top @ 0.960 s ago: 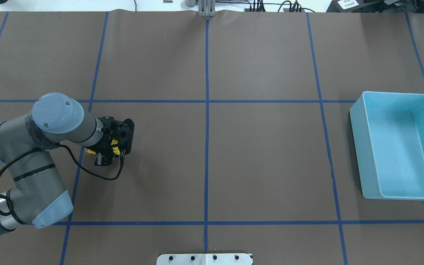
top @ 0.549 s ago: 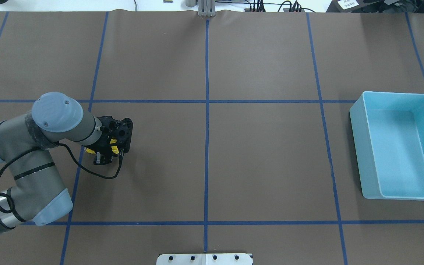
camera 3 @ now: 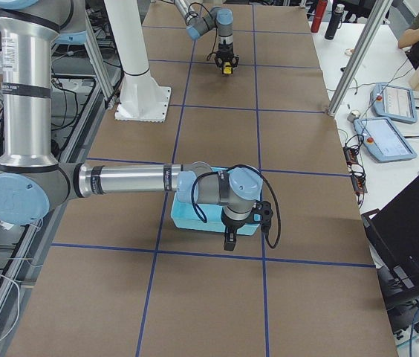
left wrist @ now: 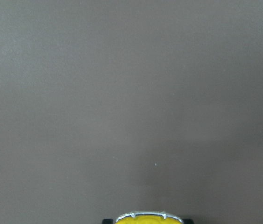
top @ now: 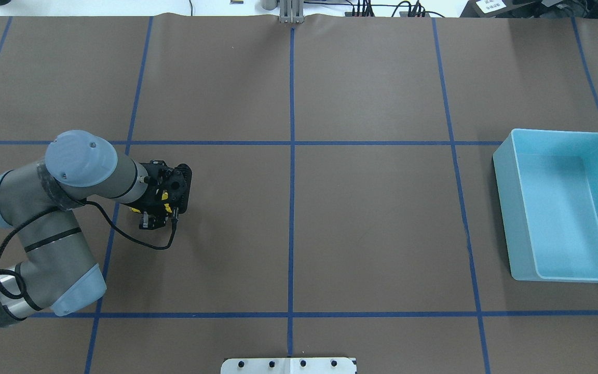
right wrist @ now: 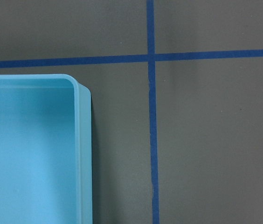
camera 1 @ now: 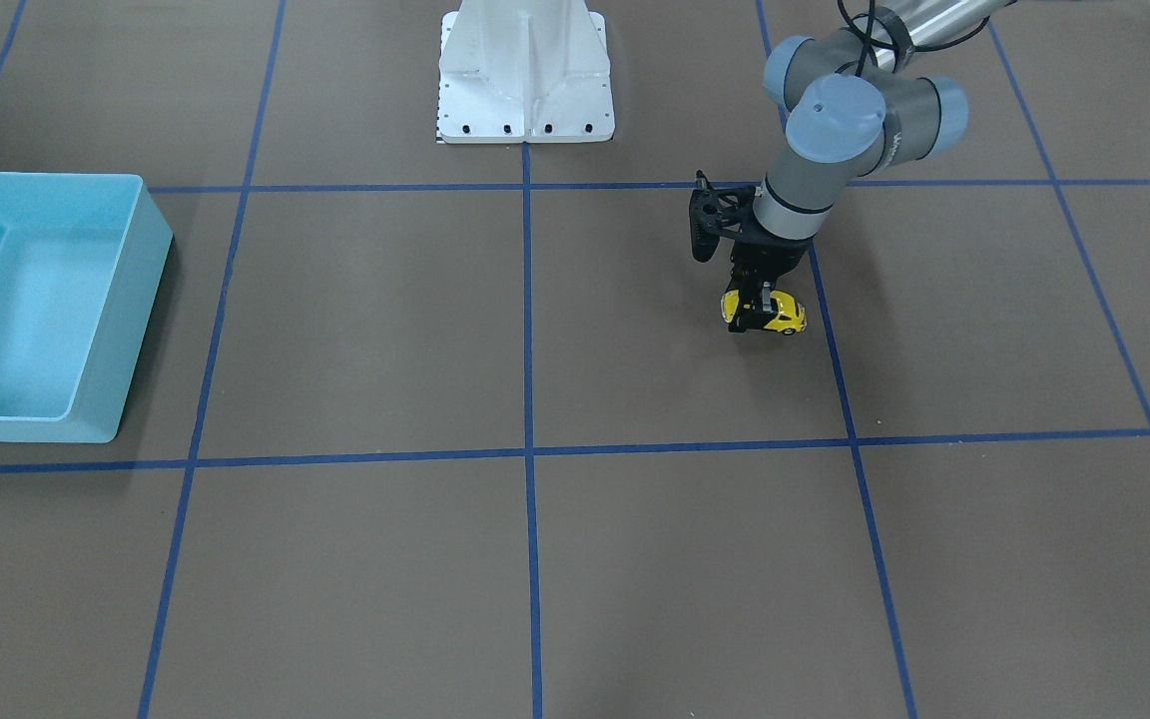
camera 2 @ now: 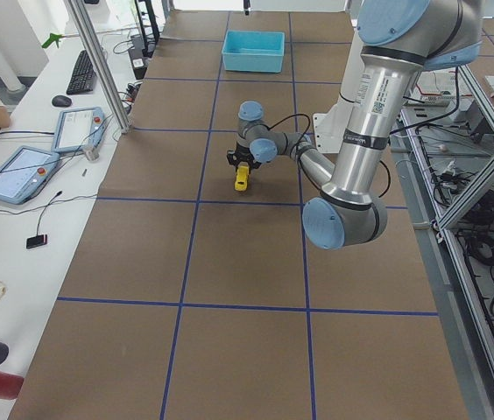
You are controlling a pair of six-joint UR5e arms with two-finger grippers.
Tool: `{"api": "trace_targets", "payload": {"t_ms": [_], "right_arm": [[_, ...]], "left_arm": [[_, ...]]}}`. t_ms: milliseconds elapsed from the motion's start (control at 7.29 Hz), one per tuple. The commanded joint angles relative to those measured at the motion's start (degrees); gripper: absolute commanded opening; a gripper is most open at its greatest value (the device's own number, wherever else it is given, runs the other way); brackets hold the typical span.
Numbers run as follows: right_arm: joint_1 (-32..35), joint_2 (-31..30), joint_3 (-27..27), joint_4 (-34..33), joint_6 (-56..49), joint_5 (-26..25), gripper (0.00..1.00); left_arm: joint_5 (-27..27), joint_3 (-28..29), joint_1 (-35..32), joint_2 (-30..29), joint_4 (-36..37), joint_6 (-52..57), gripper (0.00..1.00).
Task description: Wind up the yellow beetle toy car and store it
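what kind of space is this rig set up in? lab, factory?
Looks like a robotics lab test cell: a table marked with a blue tape grid, teach pendants on the side bench, and aluminium framing with loose cabling around it.

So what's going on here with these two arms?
The robot's left claw is closed around a yellow beetle toy car, which seems to sit low on the brown table. A light-blue bin stands empty at the table's other end. The right claw hangs by that bin's edge with nothing visible in it; whether it is open or shut can't be told.
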Motion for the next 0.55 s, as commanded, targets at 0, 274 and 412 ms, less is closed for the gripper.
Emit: {"api": "trace_targets", "payload": {"t_ms": [0,274,412], "right_arm": [[0.00,0.06,-0.12,0.00,0.00,-0.19,1.00],[0.00,0.06,-0.12,0.00,0.00,-0.19,1.00],[0.00,0.06,-0.12,0.00,0.00,-0.19,1.00]], "left_arm": [[-0.02,1.26,0.25,-0.26,-0.43,-1.96,0.36],[-0.38,1.44,0.51,-0.26,-0.60,-3.89,0.36],[-0.38,1.44,0.51,-0.35,-0.60,-3.90,0.36]]}}
